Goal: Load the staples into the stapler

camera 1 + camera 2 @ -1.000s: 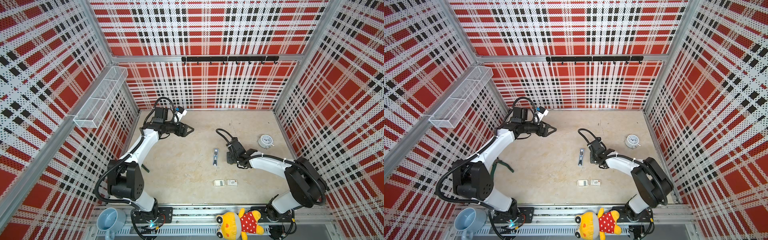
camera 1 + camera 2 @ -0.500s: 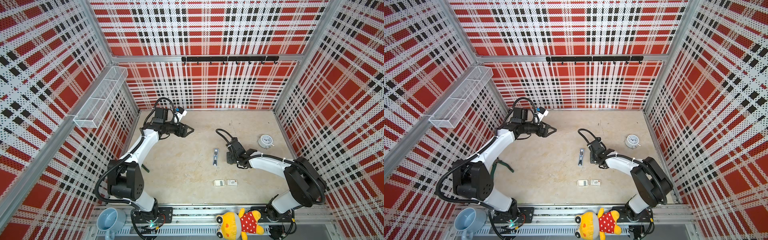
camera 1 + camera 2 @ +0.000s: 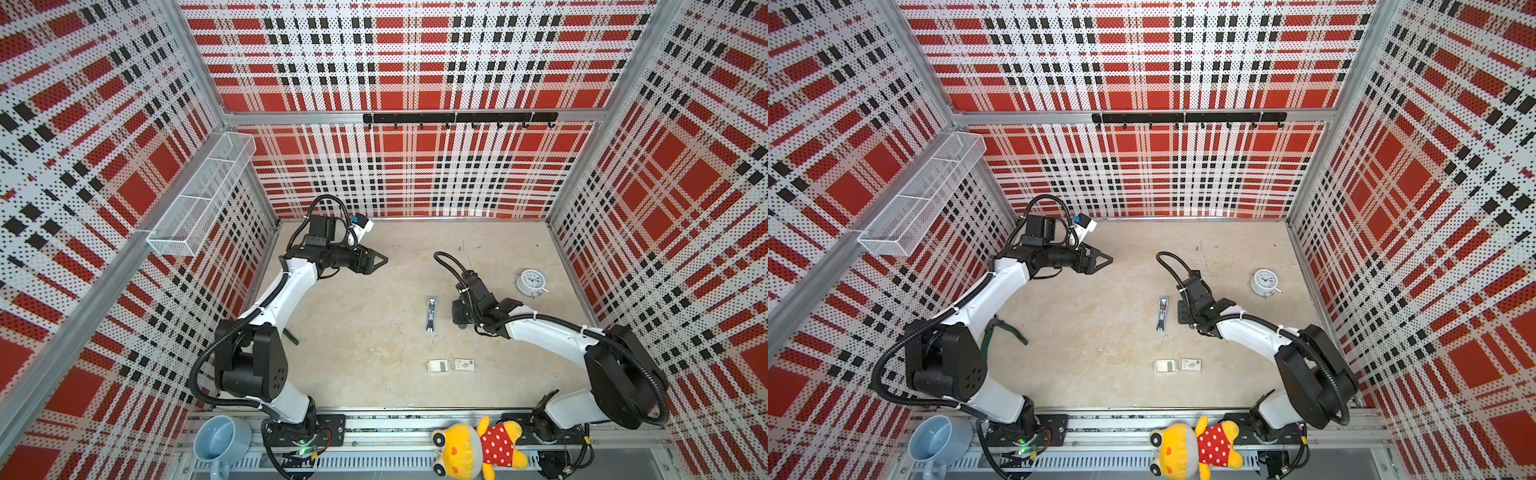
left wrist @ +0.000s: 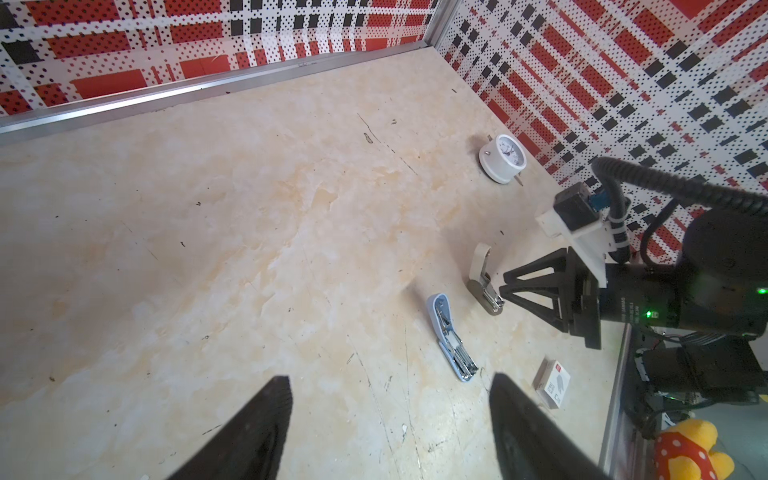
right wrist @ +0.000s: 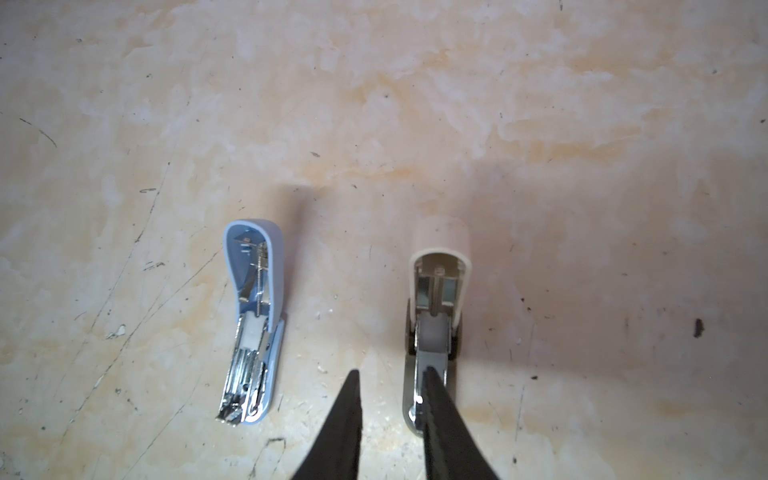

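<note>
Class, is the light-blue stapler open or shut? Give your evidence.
Open: the light-blue stapler lies with its lid swung up and back, baring the silver inner channel.

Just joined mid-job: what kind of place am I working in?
Probably a robot test cell: plaid perforated walls box in a beige tabletop, and the left arm and right arm are mounted on a front rail.

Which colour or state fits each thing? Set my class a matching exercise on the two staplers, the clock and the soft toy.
Things:
1 blue stapler
2 beige stapler
3 clock
4 soft toy

Descriptions:
A yellow and red
B lid raised
C white, round face
D lid leaning further back

Pairs: 1-D, 2-B, 3-C, 4-A
</note>
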You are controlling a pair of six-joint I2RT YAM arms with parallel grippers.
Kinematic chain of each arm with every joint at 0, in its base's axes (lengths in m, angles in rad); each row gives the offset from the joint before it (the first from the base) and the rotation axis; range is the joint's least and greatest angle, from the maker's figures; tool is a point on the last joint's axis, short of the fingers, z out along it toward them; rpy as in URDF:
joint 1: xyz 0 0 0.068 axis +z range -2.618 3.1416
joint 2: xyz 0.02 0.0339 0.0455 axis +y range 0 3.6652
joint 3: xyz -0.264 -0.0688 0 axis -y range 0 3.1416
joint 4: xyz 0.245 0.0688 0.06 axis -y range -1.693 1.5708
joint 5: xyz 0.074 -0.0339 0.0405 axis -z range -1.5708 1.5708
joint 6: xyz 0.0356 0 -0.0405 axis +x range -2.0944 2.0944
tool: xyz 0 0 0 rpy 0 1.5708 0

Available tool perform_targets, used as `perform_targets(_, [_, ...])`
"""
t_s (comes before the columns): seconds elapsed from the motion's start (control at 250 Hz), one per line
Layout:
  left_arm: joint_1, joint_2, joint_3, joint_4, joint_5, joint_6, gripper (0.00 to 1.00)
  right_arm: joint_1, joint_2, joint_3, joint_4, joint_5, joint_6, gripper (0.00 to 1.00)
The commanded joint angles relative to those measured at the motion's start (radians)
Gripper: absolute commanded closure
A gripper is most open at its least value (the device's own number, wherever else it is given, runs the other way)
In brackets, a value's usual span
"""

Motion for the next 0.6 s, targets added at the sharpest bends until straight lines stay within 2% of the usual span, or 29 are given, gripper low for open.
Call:
perform_targets(0.0, [0.010,-0.028,-0.019,0.017,0.006,0.007,0.23,0.004,0.038,0.029,0.022,-0.016,-0.020,0.71])
perform_targets(0.596, [0.010,-0.046,-0.031,0.012,0.000,0.020,0.23,-0.007,0.095,0.057,0.034,0.004,-0.021,0.70])
